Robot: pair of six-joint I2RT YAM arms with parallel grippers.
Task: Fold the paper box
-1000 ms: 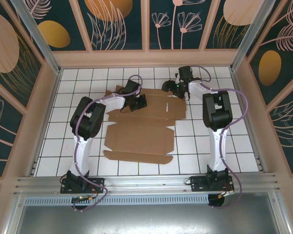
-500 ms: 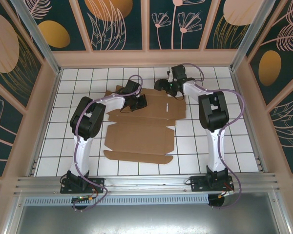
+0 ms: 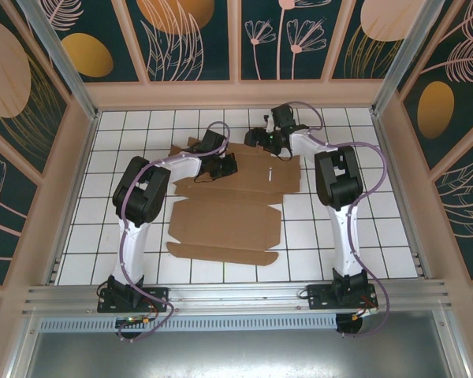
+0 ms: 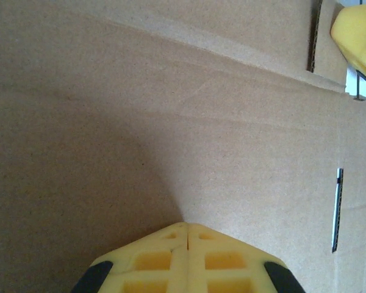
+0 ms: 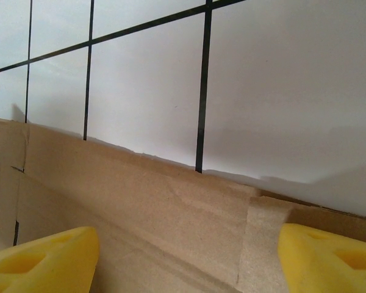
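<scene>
Two left fingers [image 4: 152, 262], yellow and closed tight with nothing between them, are pressing their tips down on the paper box [image 3: 225, 224]. They seem to be pinning a far panel so the sheet is not sliding while the other arm is working. Just beside them a narrow slot [image 4: 337, 207] is showing in the cardboard, and a crease is running across above.

The right fingers [image 5: 43, 259] are standing wide apart and gripping nothing. They are hovering low at the sheet's far edge, over a long flap [image 5: 262, 238], probably lining up to catch that edge flap and lift it.

The paper box is lying flat and unfolded on the white tiled surface [image 3: 363, 236], spreading from near the far side almost to the near edge between the two arms, with all its flaps down.

The left arm [image 3: 142, 193] is reaching over the sheet's left side, so it is likely obstructing any fold of the far panel toward the near side. The far wall [image 3: 236, 94] is leaving little room behind the right fingers.
</scene>
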